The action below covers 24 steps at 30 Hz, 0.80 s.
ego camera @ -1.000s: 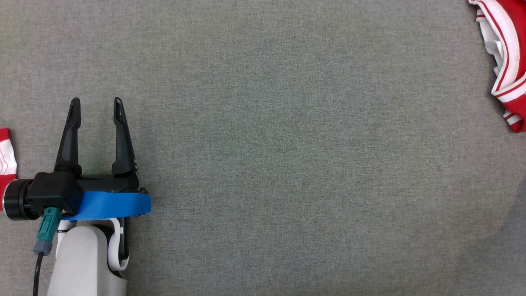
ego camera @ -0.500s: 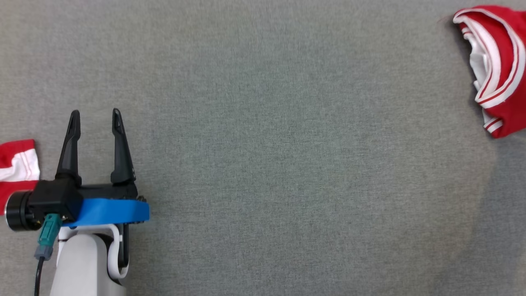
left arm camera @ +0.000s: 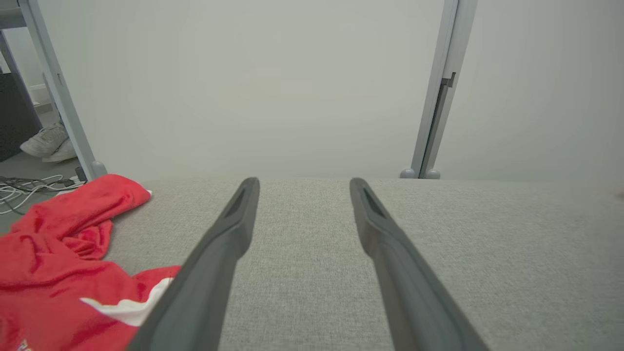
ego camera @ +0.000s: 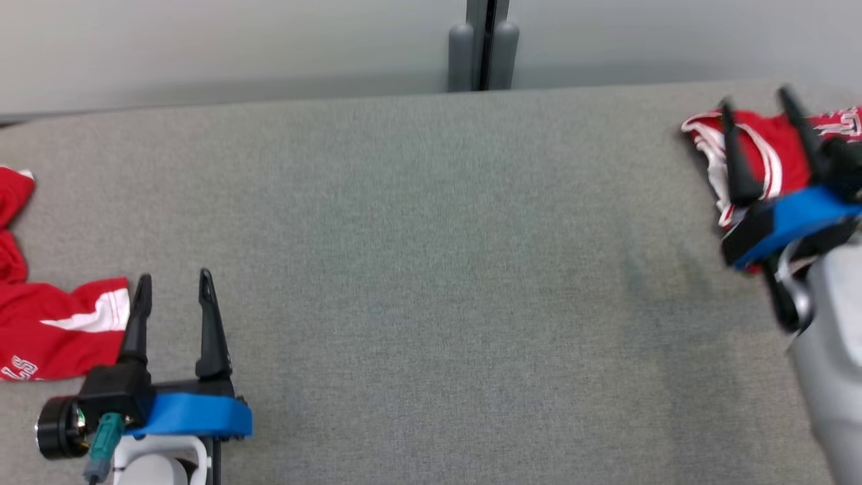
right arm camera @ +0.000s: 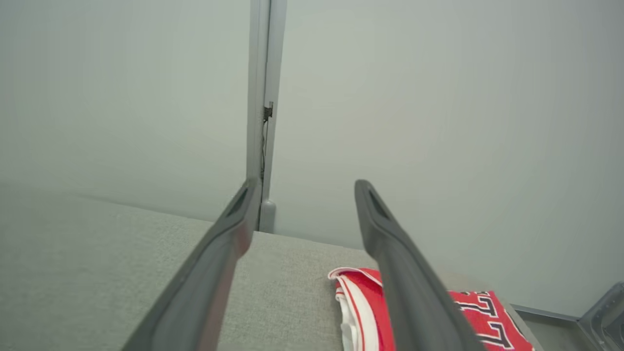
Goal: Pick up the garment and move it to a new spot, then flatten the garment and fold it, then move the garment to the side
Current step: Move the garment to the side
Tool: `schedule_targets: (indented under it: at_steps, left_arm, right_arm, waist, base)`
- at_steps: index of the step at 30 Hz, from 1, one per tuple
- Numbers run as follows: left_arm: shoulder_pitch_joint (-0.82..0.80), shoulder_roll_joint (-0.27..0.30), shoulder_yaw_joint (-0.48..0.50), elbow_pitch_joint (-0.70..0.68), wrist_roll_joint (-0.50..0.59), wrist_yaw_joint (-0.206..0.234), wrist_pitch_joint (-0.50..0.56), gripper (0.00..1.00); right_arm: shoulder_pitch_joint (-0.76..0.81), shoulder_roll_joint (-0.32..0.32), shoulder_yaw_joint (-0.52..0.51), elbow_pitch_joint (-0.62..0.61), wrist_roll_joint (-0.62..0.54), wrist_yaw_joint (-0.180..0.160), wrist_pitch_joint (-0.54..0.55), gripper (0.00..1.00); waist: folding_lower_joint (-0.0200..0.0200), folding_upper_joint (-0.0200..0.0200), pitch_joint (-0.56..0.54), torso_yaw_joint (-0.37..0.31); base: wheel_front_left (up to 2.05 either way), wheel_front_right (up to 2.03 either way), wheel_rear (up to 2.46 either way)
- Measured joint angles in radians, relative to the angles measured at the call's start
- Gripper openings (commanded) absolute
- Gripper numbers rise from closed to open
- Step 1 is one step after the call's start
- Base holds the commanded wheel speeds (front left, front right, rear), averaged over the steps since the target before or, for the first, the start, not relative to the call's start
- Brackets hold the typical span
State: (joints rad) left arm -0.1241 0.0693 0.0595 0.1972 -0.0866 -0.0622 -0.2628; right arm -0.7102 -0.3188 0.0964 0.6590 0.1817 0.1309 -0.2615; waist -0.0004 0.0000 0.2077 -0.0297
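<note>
Lying at the far right of the grey worktop (ego camera: 431, 269), close to its back edge, the folded garment (ego camera: 768, 145) is a red jersey with white stripes at its edge and white lettering on its top face. It rests flat on the cloth-covered surface as a compact bundle, its striped edge turned toward the middle of the worktop.

The right gripper (ego camera: 754, 100) is over it, its two dark fingers crossing the red cloth in the head view. Its jaws stand wide apart with nothing between them. In the right wrist view the same fingers point toward the pale wall (right arm camera: 438, 97), and the jersey shows beneath and beside the right-hand finger.

The wide middle stretch of the worktop lies between this gripper and the left gripper (ego camera: 174, 276), which is at the near left. Its jaws are also spread wide and hold nothing.

Just beside the left gripper, on its outer side, is a crumpled red garment (ego camera: 54, 323) with a white band, heaped loosely at the worktop's left end.

Behind the worktop a grey post (ego camera: 483, 47) splits the wall panels. In the left wrist view, a pair of pale shoes (left arm camera: 46, 141) and some cables (left arm camera: 24, 185) are on the floor past the left end.
</note>
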Motion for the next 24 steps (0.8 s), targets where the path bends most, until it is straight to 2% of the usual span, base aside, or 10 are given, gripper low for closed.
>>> schedule_targets:
  at_steps: [5,9,24]
  left_arm:
    - [0.04,-0.004,-0.006,0.019,0.0,0.0,0.0,1.0]
    - [0.062,-0.006,-0.01,0.025,0.0,0.001,0.0,1.0]
    - [0.11,-0.008,-0.014,0.025,-0.003,0.009,0.0,1.0]
  right_arm:
    - [0.138,0.038,0.043,-0.12,0.049,0.0,-0.001,1.0]
    - [0.239,0.051,0.046,-0.198,0.042,0.0,0.001,1.0]
    - [0.617,0.194,-0.121,-0.5,0.01,0.0,0.093,1.0]
  waist:
    - [0.0,0.0,-0.07,-0.003]
    - [0.0,0.0,-0.108,-0.006]
    - [0.0003,0.0,-0.186,-0.02]
  base:
    - [0.0,0.0,0.0]
    - [0.0,0.0,0.0]
    - [0.0,0.0,0.0]
